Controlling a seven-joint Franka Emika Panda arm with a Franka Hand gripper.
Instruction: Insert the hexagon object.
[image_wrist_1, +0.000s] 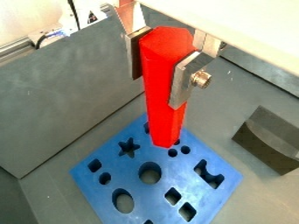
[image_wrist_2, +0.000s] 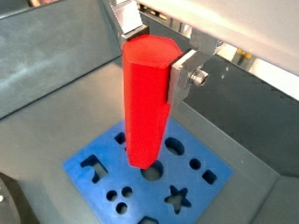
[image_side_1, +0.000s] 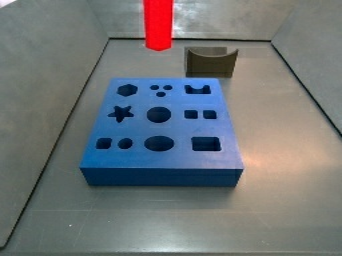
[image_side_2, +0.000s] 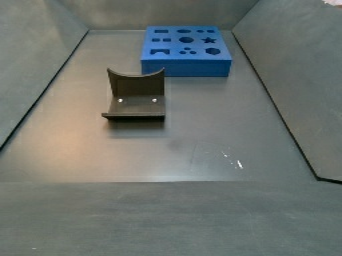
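The gripper (image_wrist_1: 160, 74) is shut on the upper end of a long red hexagon piece (image_wrist_1: 163, 96), which hangs upright between the silver fingers (image_wrist_1: 184, 83). It shows the same way in both wrist views (image_wrist_2: 156, 66). Below it lies the blue block (image_wrist_1: 93, 164) with several shaped holes. The lower end of the piece (image_wrist_2: 145, 131) hangs above the block (image_wrist_2: 107, 144), apart from it. In a side view only the piece's lower part (image_side_1: 159, 22) shows, high over the block's far end (image_side_1: 160, 175); the gripper is out of frame there.
The dark fixture (image_side_1: 210, 61) stands on the grey floor just beyond the block, and shows in a wrist view (image_wrist_1: 271, 136). In a side view it (image_side_2: 134, 95) stands nearer than the block (image_side_2: 189, 68). Grey walls enclose the floor.
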